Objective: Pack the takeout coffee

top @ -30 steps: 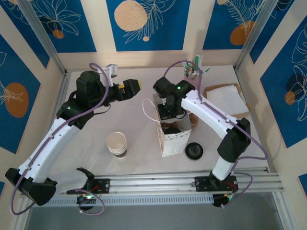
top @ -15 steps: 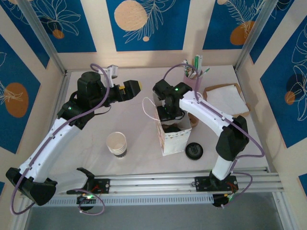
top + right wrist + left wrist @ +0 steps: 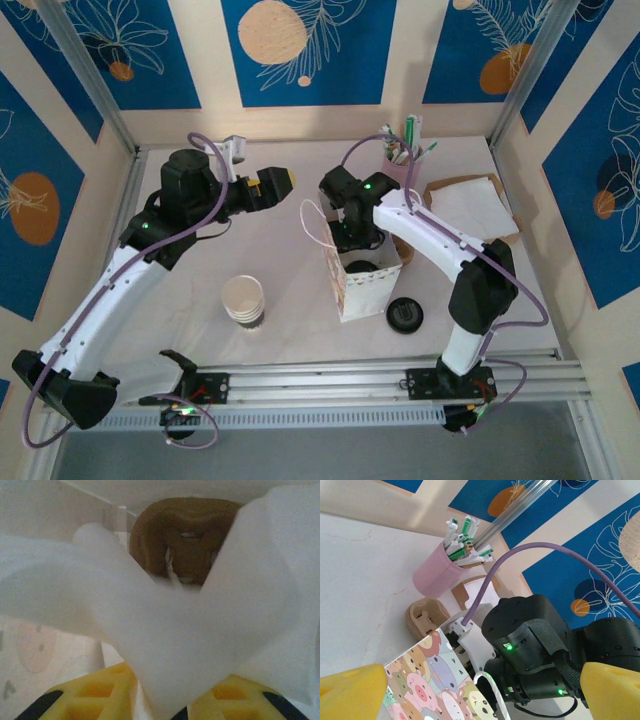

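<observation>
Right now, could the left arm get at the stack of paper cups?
Probably yes. The stack of paper cups stands alone on open table near the left arm; the left claw is open and empty, and the paper bag sits clear to the right.

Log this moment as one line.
left gripper: open, hovering apart from bag | right gripper: at bag mouth, jaws unclear

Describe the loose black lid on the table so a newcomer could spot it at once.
Find the white paper bag with the cartoon print standing mid-table. Just to its right, nearer the front rail, a round black lid lies flat on the tabletop. Unlike the stack of cream cups on the bag's left, it is dark, disc-shaped and sits on no cup.
</observation>
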`<action>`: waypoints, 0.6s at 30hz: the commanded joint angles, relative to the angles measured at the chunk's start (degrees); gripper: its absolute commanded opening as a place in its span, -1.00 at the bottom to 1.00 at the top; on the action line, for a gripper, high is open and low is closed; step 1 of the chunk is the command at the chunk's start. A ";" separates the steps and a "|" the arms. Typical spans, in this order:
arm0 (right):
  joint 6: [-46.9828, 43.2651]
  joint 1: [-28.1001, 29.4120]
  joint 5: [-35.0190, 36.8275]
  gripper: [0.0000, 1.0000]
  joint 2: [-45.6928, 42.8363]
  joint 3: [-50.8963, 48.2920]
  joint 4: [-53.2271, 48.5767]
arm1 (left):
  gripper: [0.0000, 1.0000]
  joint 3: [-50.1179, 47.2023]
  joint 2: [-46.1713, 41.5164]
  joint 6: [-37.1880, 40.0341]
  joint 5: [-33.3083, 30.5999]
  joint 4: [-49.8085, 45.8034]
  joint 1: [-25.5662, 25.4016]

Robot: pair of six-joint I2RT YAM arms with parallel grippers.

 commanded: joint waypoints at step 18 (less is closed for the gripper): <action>-0.22 0.57 -1.89 0.55 -12.17 7.37 -3.49 | 0.99 0.00 -0.43 0.28 0.70 1.03 0.83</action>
